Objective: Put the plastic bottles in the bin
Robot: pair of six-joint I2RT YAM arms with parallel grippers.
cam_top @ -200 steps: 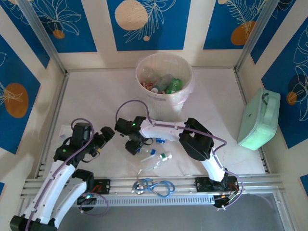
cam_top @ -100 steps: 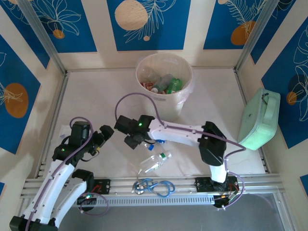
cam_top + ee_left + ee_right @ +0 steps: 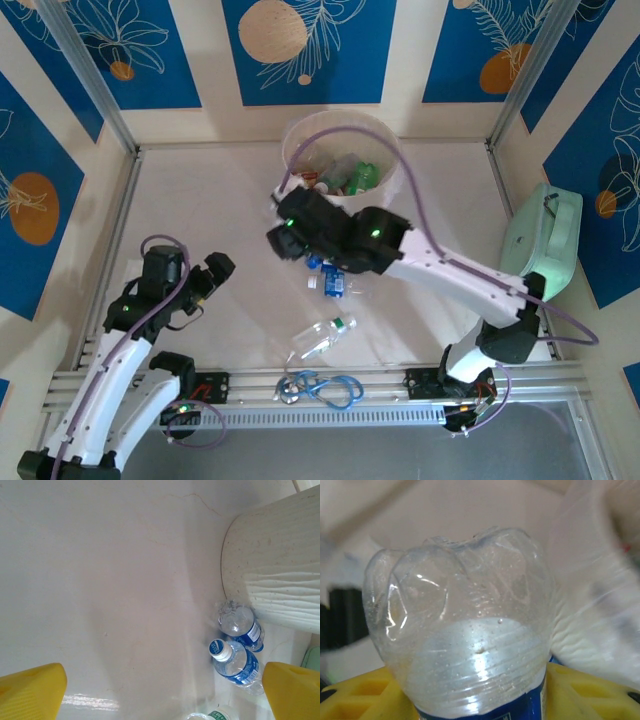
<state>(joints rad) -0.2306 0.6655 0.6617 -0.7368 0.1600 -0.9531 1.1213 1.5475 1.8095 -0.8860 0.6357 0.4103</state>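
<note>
Left tool (image 3: pixel 160 695) sits idle at the near left, fingers apart, nothing in it. Three bottles are on the tabletop (image 3: pixel 200 200): the green-label bottle (image 3: pixel 322 337) nearest, then two blue-label bottles (image 3: pixel 235 662) just beside the bin's foot. Right tool (image 3: pixel 480 700) is clamped on a clear held bottle (image 3: pixel 465 630), up in front of the bin (image 3: pixel 292 150) on its near side, not over the opening yet. The binned bottles (image 3: pixel 345 175) are several. My read: mostly done, four to go counting the held one.
</note>
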